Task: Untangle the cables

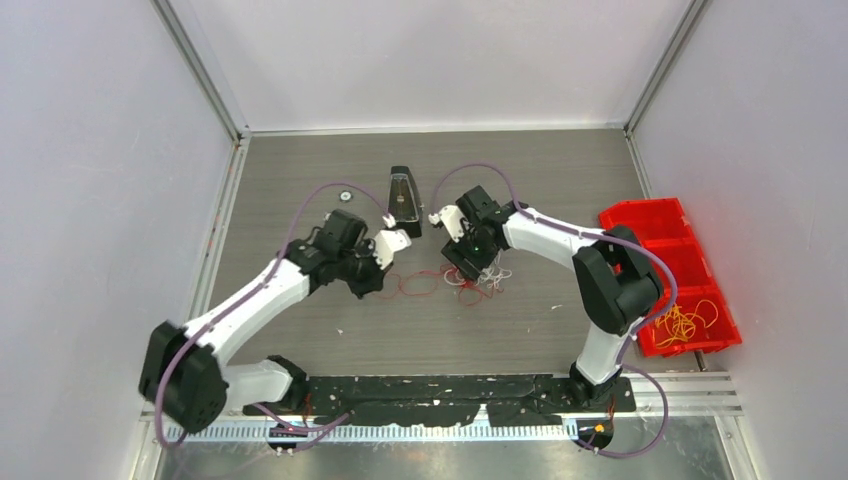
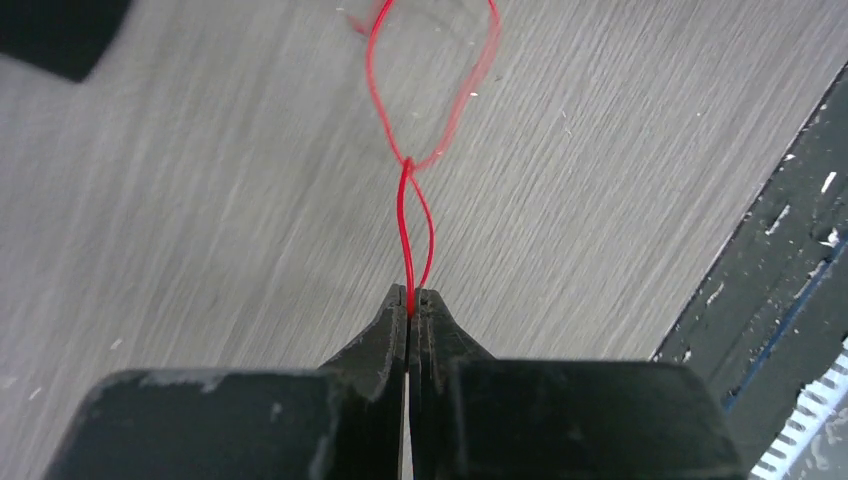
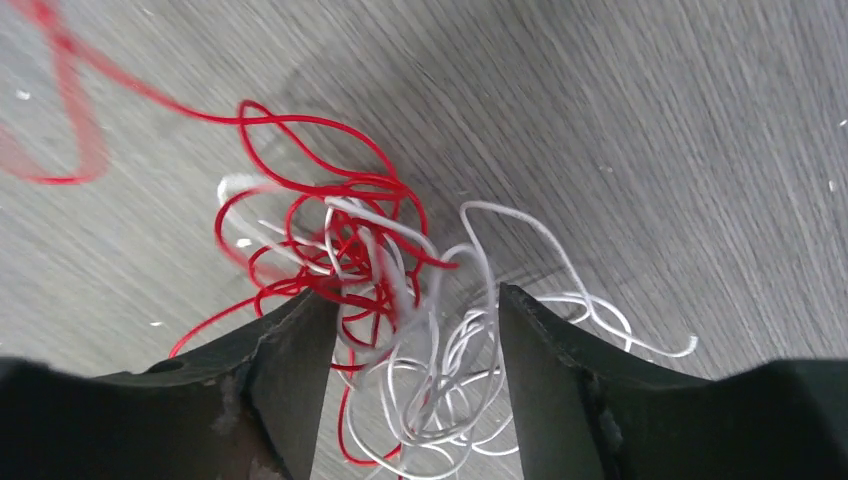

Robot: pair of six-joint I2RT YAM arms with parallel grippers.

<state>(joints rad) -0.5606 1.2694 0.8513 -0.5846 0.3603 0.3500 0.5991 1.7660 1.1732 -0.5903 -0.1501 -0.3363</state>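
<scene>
A thin red cable point(image 1: 418, 284) and a thin white cable point(image 1: 487, 282) lie tangled in a knot at the table's middle. My left gripper point(image 2: 410, 292) is shut on a loop of the red cable point(image 2: 405, 215), which stretches ahead to a twist and a wider loop. In the top view the left gripper point(image 1: 372, 283) sits at the left end of the red cable. My right gripper point(image 3: 415, 305) is open, its jaws on either side of the tangle, with red strands point(image 3: 320, 190) on the left and white strands point(image 3: 520, 235) on the right. It is over the knot in the top view point(image 1: 468, 268).
A black wedge-shaped object point(image 1: 403, 199) stands behind the grippers. A small ring point(image 1: 344, 195) lies to its left. A red bin point(image 1: 672, 272) holding yellow cables point(image 1: 686, 323) sits at the right edge. A black strip point(image 1: 450, 390) runs along the near edge.
</scene>
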